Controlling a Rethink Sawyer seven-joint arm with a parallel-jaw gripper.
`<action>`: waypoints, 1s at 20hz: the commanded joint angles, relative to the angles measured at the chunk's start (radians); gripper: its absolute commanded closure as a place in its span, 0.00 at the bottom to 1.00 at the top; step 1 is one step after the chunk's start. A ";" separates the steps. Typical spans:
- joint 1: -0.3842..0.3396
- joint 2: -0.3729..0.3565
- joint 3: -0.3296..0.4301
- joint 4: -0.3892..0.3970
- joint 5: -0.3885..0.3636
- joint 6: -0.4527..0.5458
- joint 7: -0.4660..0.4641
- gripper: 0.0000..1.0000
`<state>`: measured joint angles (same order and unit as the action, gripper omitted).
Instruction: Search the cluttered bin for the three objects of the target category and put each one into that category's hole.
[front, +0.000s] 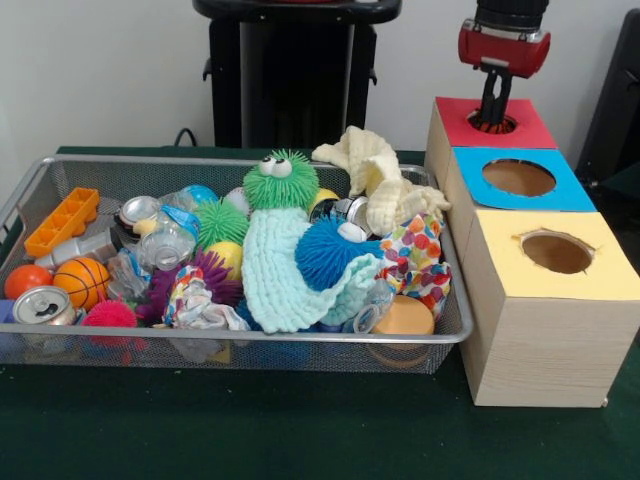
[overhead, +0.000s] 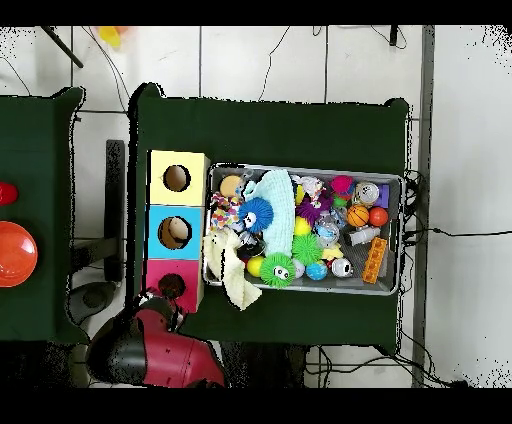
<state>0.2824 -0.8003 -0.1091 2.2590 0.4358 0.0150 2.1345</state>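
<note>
End effector down in red hole, mesh bin crammed

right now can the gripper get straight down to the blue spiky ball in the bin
Probably yes: the blue spiky ball lies on top of the clutter, uncovered. The gripper is at the red box's hole, so it must travel over first.

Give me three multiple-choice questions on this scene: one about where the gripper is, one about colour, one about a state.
1. The gripper is over which hole?
A. red
B. blue
C. yellow

2. What colour is the fuzzy ball with eyes?
A. orange
B. green
C. pink

3. The cream cloth is
A. folded on the table
B. inside a hole
C. draped over the bin's rim

Answers: 1 A, its tip is down in the red box opening. 2 B, green fuzz shows under the eyes. 3 C, it hangs across the back edge.
</note>
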 joint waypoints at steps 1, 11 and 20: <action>0.000 0.016 0.092 -0.006 0.031 0.013 0.216 1.00; 0.067 -0.024 -0.042 -0.045 0.027 0.079 0.177 1.00; -0.044 0.142 0.024 -0.106 -0.023 -0.108 0.154 1.00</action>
<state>0.2960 -0.7711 -0.1495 2.2478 0.4364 -0.0052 2.1347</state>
